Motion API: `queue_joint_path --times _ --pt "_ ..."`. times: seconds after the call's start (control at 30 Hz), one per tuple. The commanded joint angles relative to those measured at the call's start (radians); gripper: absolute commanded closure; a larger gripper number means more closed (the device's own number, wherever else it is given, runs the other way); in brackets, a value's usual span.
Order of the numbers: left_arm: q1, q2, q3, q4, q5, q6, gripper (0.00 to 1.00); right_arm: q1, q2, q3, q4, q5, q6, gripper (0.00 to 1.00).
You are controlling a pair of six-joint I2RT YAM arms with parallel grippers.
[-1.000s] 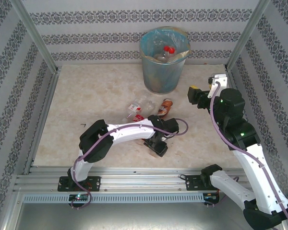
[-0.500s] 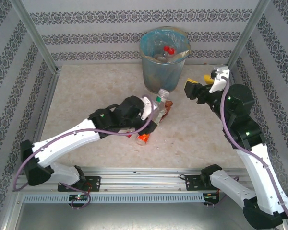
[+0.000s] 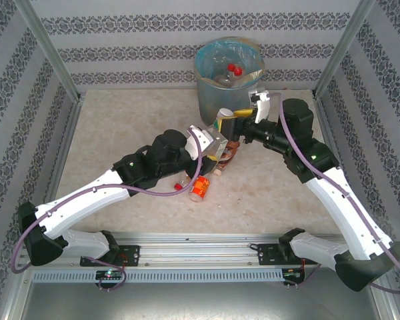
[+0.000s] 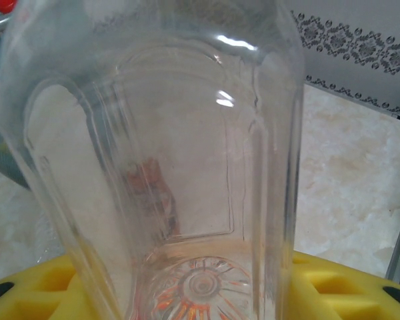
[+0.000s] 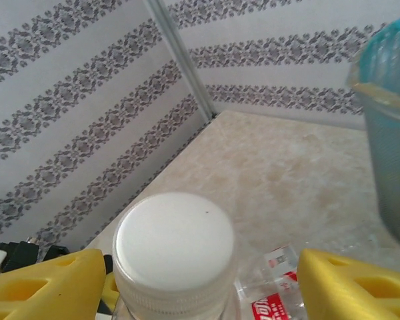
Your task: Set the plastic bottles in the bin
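Observation:
My left gripper is shut on a clear plastic bottle, held off the table with its white cap pointing toward the bin. In the left wrist view the bottle stands between the yellow fingers. My right gripper is open at the cap. In the right wrist view the cap sits between the spread yellow fingers, nearer the left one. The grey mesh bin with a blue liner holds bottles with red caps.
Other bottles lie on the table under the arms: an orange-labelled one, a brown one and a red-labelled one. Patterned walls and metal posts close in the table. The bin stands at the back middle.
My left arm stretched out, picked a bottle up and raised it toward the bin. My right arm swung left until its open fingers came around the cap.

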Motion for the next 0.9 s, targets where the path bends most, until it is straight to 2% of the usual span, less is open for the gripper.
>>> queue_joint_path --times 0.0,0.07,0.2,0.33,0.4,0.47,0.5,0.63,0.77,0.87 --pt "0.008 -0.036 -0.019 0.066 0.034 0.039 0.50 0.011 0.009 0.040 0.034 -0.044 0.027 0.29" --pt "0.008 -0.036 -0.014 0.054 0.035 0.048 0.50 0.011 0.023 0.048 0.026 -0.051 0.027 0.38" --pt "0.007 -0.035 -0.015 0.052 0.036 0.071 0.50 0.011 0.049 0.079 0.004 -0.072 0.013 0.49" --pt "0.008 -0.026 -0.004 0.050 0.023 0.082 0.49 0.008 0.062 0.109 0.001 -0.069 0.007 0.67" --pt "0.007 -0.025 -0.002 0.054 -0.001 0.078 0.42 0.003 0.064 0.126 -0.003 -0.052 0.004 0.77" --pt "0.007 -0.034 -0.010 0.076 -0.054 0.061 0.30 -0.001 0.075 0.166 -0.017 0.002 -0.016 0.95" --pt "0.008 -0.043 -0.019 0.090 -0.079 0.057 0.25 -0.001 0.085 0.192 -0.030 0.042 -0.029 0.99" --pt "0.007 -0.105 -0.081 0.174 -0.229 0.056 0.02 -0.004 0.178 0.359 -0.022 0.244 -0.119 1.00" --pt "0.012 -0.167 -0.139 0.228 -0.380 0.070 0.00 -0.014 0.369 0.587 0.030 0.381 -0.244 1.00" --pt "0.024 -0.200 -0.153 0.223 -0.448 0.069 0.00 -0.024 0.561 0.807 0.027 0.450 -0.337 1.00"
